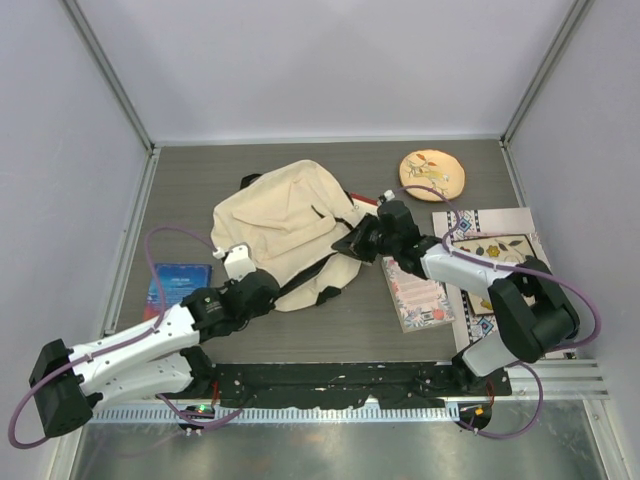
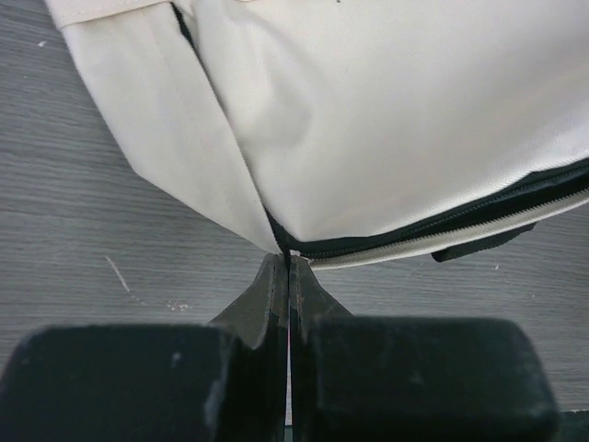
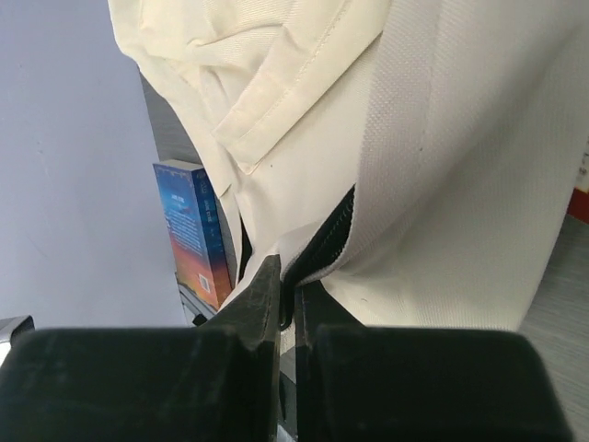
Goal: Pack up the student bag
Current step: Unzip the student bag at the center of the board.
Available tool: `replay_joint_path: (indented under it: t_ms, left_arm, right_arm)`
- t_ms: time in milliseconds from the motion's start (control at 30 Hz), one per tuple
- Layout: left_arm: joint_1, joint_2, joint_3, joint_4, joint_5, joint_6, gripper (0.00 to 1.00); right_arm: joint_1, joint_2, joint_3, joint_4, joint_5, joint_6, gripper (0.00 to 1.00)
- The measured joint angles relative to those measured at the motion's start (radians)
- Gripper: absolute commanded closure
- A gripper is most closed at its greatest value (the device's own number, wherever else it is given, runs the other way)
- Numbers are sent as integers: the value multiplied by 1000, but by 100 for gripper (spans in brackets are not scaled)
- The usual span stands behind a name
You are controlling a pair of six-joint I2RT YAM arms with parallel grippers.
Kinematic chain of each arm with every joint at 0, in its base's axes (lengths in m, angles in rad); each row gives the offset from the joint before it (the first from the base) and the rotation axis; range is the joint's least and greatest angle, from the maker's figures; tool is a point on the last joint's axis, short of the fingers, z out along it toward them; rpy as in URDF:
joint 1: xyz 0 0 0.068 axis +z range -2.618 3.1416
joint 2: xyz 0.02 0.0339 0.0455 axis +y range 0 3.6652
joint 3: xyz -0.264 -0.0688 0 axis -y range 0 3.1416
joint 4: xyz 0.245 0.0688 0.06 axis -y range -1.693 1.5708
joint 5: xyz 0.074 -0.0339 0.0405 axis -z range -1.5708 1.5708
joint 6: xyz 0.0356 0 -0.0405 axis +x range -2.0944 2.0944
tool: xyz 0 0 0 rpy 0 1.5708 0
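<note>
Your student bag [image 1: 285,225] lies flat near the mid of the table [image 1: 190,180], a bit to the back; both arms are on it. The left gripper [image 2: 288,269] has its fingers squeezed together on the bag's near-left corner, right where the zip [image 2: 442,230] ends; the right gripper [image 3: 287,281] is pinched tight on the cloth lip by the zip on the bag's right side.

So I'd say you're at the step of opening the bag; nothing looks packed yet, but I can't see inside. The next move prob. calls for pulling the two grips apart & up a little so the mouth gapes; go slow, the cloth is soft & may slip out. Then one gripper must let go to fetch a book.

The blue book [image 1: 178,285] lies just left of the left arm; the pink book [image 1: 418,295] lies just beside the right arm, near the bag. Room: there's open table in front of the bag; the left wall is close; the round disc [image 1: 432,175] & floral mat [image 1: 500,255] take up the right.
</note>
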Motion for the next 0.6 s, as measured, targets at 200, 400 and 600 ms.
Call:
replay_joint_path:
  t_ms: [200,400,600]
  left_arm:
    - [0,21,-13,91,35,12,100]
    - [0,69,-13,145,64,18,100]
    - [0,62,-13,169,77,29,100]
  right_arm:
    - [-8,30,45,-35,-53,-105,30]
    - [-8,-155,-52,-159,-6,-118,23]
    - [18,-407,-233,-168,19,16,22]
